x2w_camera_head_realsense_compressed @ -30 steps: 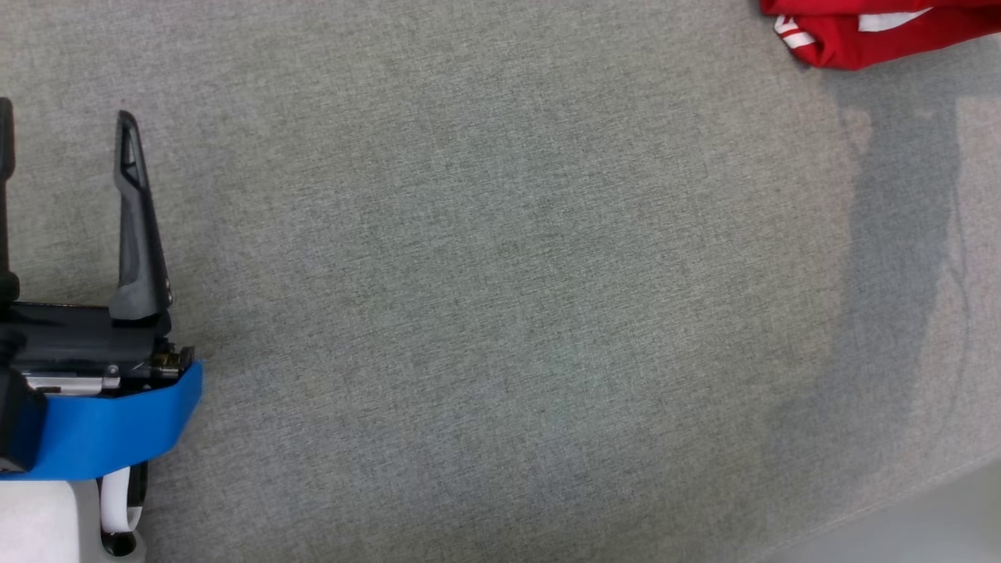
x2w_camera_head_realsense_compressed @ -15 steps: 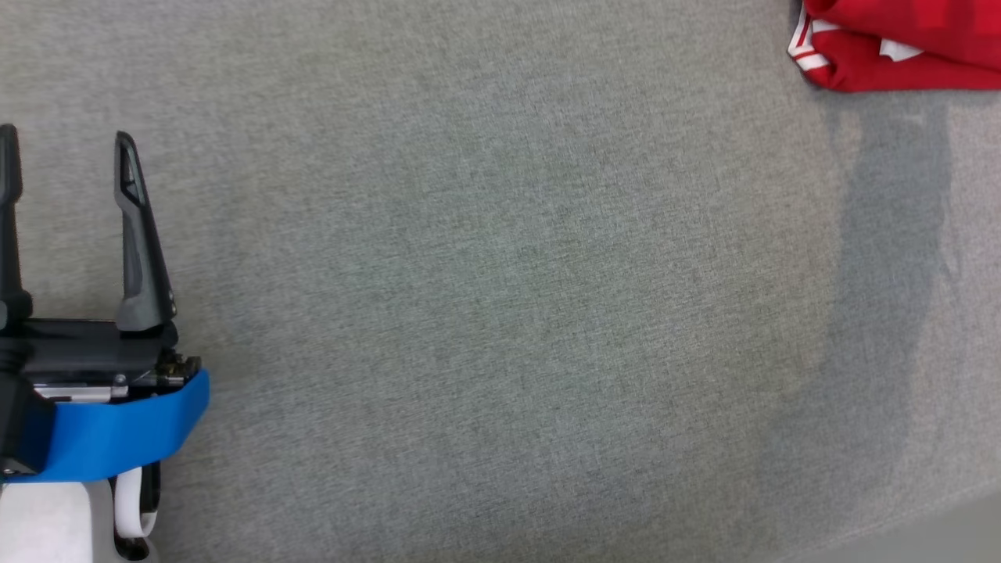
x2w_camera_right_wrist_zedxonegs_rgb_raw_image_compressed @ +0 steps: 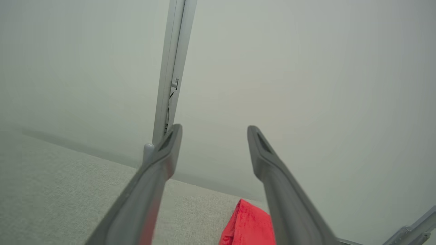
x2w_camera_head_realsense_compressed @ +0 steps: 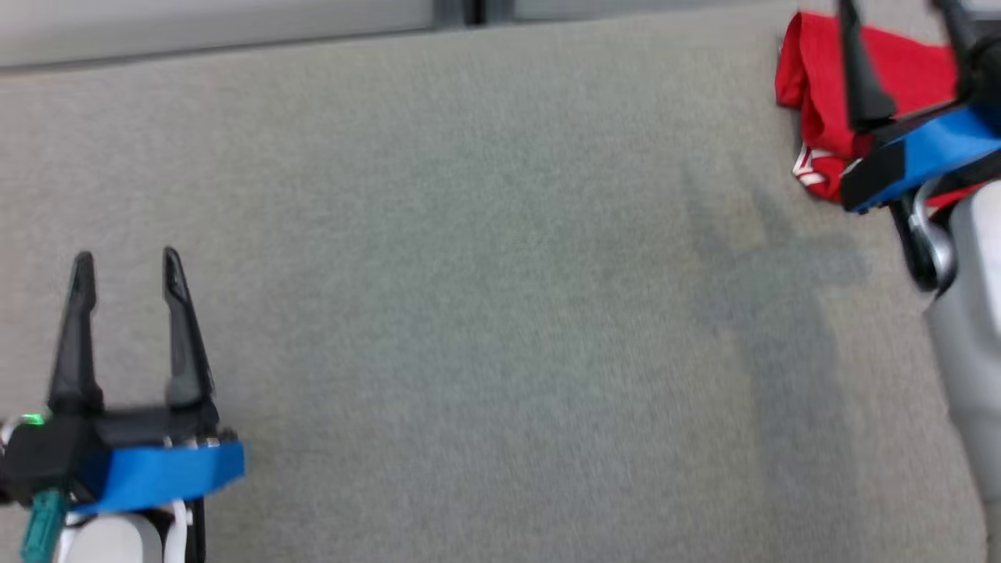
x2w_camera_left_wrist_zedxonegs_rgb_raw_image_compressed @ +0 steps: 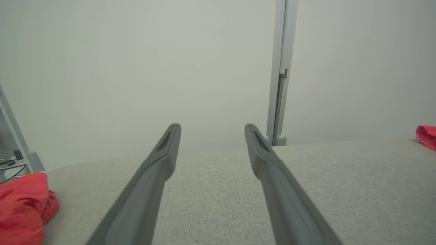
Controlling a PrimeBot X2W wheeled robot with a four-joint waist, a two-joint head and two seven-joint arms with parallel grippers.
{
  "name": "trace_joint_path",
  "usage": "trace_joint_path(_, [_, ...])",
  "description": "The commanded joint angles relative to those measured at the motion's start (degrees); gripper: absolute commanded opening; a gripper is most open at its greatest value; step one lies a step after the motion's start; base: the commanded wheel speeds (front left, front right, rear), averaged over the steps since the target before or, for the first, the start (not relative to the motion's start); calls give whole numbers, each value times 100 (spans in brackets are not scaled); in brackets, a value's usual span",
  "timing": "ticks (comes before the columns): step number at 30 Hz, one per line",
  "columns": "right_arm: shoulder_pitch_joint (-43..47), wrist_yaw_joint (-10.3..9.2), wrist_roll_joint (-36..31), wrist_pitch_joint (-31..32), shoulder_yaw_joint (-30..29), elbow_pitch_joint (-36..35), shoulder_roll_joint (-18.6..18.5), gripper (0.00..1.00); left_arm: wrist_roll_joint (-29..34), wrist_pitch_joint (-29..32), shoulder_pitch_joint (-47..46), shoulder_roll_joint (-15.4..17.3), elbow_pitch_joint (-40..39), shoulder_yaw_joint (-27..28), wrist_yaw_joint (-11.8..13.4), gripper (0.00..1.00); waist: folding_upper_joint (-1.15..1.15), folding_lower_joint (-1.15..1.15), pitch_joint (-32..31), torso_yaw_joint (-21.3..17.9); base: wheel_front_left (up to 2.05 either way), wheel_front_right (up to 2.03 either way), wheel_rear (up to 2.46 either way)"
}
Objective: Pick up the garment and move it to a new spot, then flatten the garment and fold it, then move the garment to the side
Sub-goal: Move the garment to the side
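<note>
While empty, spread wide: left hand [x2w_camera_head_realsense_compressed: 127,258]; right hand [x2w_camera_right_wrist_zedxonegs_rgb_raw_image_compressed: 214,128]; two red garments [x2w_camera_left_wrist_zedxonegs_rgb_raw_image_compressed: 20,204] [x2w_camera_left_wrist_zedxonegs_rgb_raw_image_compressed: 427,136].

The garment [x2w_camera_head_realsense_compressed: 817,102] is red with a bit of white on it. It lies in a soft, folded heap on the grey table [x2w_camera_head_realsense_compressed: 485,274], close to the far edge, toward the right side.

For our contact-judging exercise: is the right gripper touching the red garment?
No. In the head view the right gripper overlaps the red garment; in the right wrist view its open fingers cover the garment's edge, but they are well above it.
</note>
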Motion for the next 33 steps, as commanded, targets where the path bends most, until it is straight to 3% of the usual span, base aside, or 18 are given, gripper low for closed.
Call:
trace_joint_path(1, [254, -1, 56, -18, 22, -100, 81, 100, -44, -23, 76, -30, 98, 10, -22, 100, 1, 2, -184, 6, 0, 0, 0])
trace_joint_path(17, [3405, 0, 296, -19, -666, -1173, 841, 100, -117, -44, 742, -379, 1035, -10, -176, 100, 1, 2, -1639, 655, 0, 0, 0])
trace_joint_path(33, [4809, 0, 94, 77, -1137, -2014, 1397, 100, -20, -44, 789, -417, 1381, 40, -308, 100, 1, 2, -1910, 627, 0, 0, 0])
